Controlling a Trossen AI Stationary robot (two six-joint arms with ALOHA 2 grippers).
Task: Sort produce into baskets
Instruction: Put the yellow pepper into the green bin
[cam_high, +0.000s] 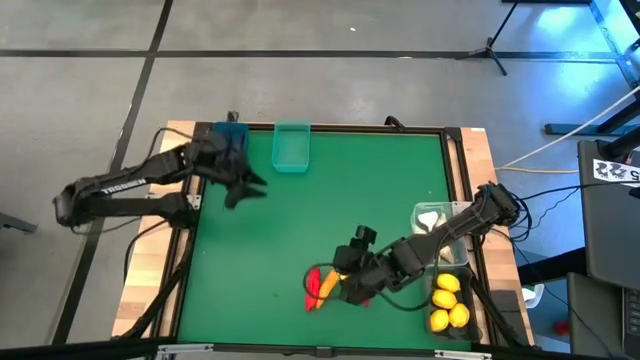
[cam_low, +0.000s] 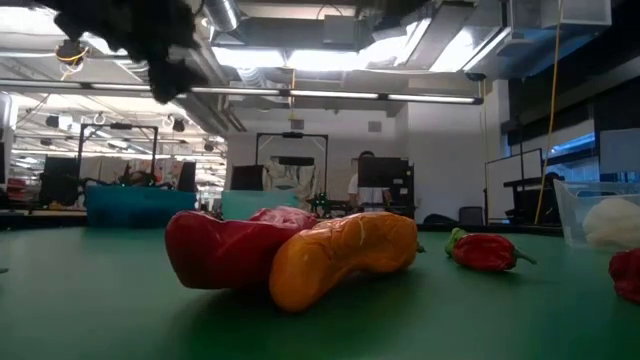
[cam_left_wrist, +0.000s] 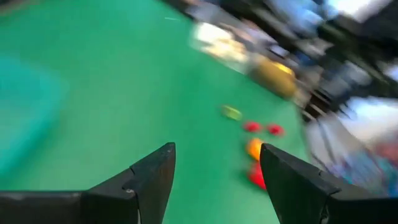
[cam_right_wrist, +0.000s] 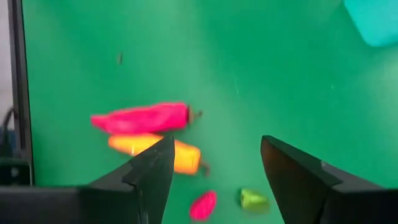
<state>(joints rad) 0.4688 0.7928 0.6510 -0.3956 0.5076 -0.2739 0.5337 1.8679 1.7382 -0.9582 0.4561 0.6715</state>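
Observation:
A red chili pepper (cam_high: 312, 283) and an orange chili pepper lie side by side on the green mat near the front edge; the low view shows them touching, red (cam_low: 225, 245) and orange (cam_low: 340, 255). My right gripper (cam_high: 345, 288) hovers open above them; its wrist view shows the red chili (cam_right_wrist: 143, 118), the orange chili, a small red piece (cam_right_wrist: 202, 205) and a tiny green bit (cam_right_wrist: 252, 199). My left gripper (cam_high: 248, 188) is open and holds nothing (cam_left_wrist: 217, 149), raised over the mat beside the blue basket (cam_high: 232, 132) and the teal basket (cam_high: 291, 147).
At the right, a clear basket (cam_high: 432, 210) holds garlic (cam_high: 432, 222), and a dark grey basket (cam_high: 466, 270) holds lemons (cam_high: 447, 300). Another red chili (cam_low: 485, 250) lies right of the orange chili. The mat's middle (cam_high: 340, 190) is bare green. A wooden rim (cam_high: 480, 160) borders the table.

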